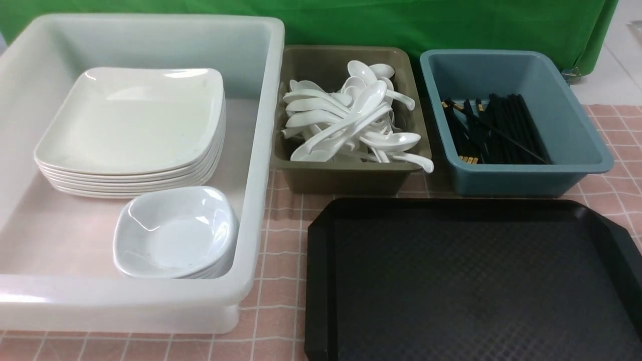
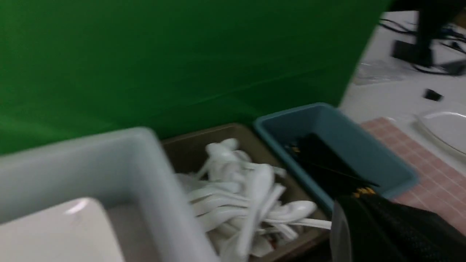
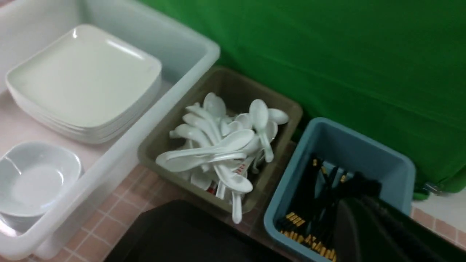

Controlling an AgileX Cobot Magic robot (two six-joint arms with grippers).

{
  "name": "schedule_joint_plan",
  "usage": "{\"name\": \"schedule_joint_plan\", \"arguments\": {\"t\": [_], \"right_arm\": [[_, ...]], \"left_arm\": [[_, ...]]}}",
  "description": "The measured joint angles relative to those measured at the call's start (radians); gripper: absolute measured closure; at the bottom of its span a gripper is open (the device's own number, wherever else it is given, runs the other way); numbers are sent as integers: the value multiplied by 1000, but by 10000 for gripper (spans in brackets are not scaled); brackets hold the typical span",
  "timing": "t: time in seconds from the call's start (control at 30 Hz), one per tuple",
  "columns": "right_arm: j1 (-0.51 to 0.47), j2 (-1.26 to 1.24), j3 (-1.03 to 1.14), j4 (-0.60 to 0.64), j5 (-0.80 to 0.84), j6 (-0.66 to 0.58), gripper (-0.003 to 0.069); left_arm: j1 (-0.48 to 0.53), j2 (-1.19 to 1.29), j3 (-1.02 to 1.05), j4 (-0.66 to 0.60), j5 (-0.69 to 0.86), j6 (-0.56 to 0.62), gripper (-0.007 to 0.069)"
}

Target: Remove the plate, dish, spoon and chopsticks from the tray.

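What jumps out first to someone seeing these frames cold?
The bare black tray at front right, nothing on it. Behind it sit an olive tub heaped with white spoons and a blue tub of black chopsticks. On the left, a big white bin holds a stack of square plates and, nearer the camera, small deep dishes.

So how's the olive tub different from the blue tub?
The olive tub holds a heaped tangle of white spoons; the blue tub holds black chopsticks lying roughly parallel. One spoon handle sticks out over the olive tub's rim; the chopsticks stay inside. Both are rectangular and sit behind the tray.
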Motion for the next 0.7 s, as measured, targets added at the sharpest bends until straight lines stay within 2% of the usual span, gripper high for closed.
{"name": "schedule_joint_plan", "arguments": {"t": [0.1,0.13,0.23,0.27,0.3,0.37,0.4,0.5,0.7], "right_arm": [[0,-158,147,-12,-97,41,629],[0,-268,263,-20,-180,70,629],[0,-504,526,-58,-362,158,629],[0,-633,684,-95,-458,222,629],[0,-648,704,-102,-468,230,629],[0,-817,954,-206,-579,352,629],[0,-829,954,-214,-586,352,629],[0,-1027,1236,-334,-700,481,629],[0,-1170,1456,-366,-807,523,615]], "left_arm": [[-105,-120,50,46,32,-10,636],[-162,-200,100,75,37,-44,636],[-231,-362,240,154,1,-143,636],[-242,-451,337,206,-20,-182,636],[-242,-462,350,212,-23,-182,636],[-246,-596,508,295,-76,-277,636],[-246,-596,521,301,-81,-285,636],[-246,-743,739,349,-206,-373,636],[-246,-826,956,304,-411,-388,629]]}}
